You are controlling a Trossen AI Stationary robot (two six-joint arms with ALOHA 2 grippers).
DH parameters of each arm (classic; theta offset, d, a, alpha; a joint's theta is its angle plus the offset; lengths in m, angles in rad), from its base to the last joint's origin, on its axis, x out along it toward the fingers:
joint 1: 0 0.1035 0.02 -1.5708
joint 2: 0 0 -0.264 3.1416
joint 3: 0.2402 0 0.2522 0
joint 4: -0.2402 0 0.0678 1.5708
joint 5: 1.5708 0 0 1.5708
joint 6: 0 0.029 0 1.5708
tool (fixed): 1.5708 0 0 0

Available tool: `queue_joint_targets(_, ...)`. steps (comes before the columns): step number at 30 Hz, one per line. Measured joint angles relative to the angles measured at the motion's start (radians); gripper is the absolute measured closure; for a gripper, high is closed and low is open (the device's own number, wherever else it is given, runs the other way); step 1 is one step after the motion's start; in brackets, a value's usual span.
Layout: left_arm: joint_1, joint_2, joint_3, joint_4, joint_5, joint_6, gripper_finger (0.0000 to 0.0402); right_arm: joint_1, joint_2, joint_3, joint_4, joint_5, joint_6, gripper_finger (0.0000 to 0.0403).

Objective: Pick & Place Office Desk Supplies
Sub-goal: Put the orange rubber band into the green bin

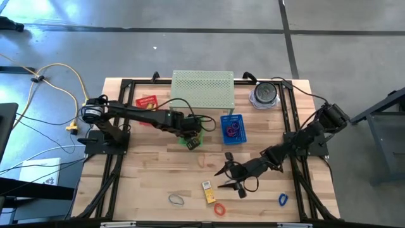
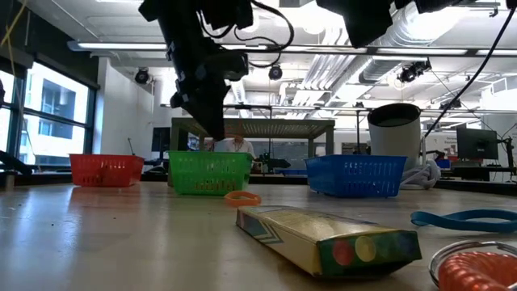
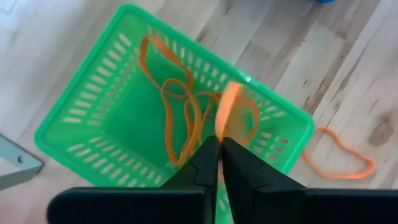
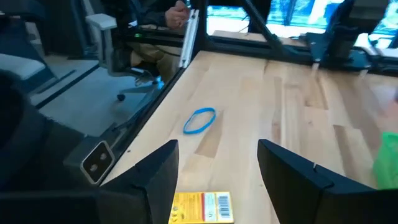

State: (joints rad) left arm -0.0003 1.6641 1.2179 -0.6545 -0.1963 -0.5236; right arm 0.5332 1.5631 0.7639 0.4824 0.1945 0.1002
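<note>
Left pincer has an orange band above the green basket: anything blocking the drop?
Nothing visible. The left pincer is shut on the orange band directly over the open green basket, which holds only other orange bands.

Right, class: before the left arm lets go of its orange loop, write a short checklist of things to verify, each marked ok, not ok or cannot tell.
1. Left gripper shut on the orange loop: ok.
2. Gripper above the green basket: ok.
3. Basket takes orange loops; others already lie inside: ok.
4. Stray orange loop on the table beside the basket, not yet collected: not ok.
5. Right gripper open, clear of the left arm, above the yellow packet: ok.
6. Loop hangs free of the basket rim: cannot tell.
</note>
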Motion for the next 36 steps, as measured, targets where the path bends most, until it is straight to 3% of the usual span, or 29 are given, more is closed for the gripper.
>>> queue_joint_targets(13, 0.012, 0.0, 0.0, 0.01, -0.022, -0.021, 0.0287, -0.003, 0.0, 0.0, -0.016, -0.068, 0.01, 0.0195)
queue_joint_targets(36, 0.012, 0.0, 0.0, 0.013, -0.021, -0.022, 0.0283, -0.008, 0.0, 0.0, -0.016, -0.04, 0.027, 0.0195)
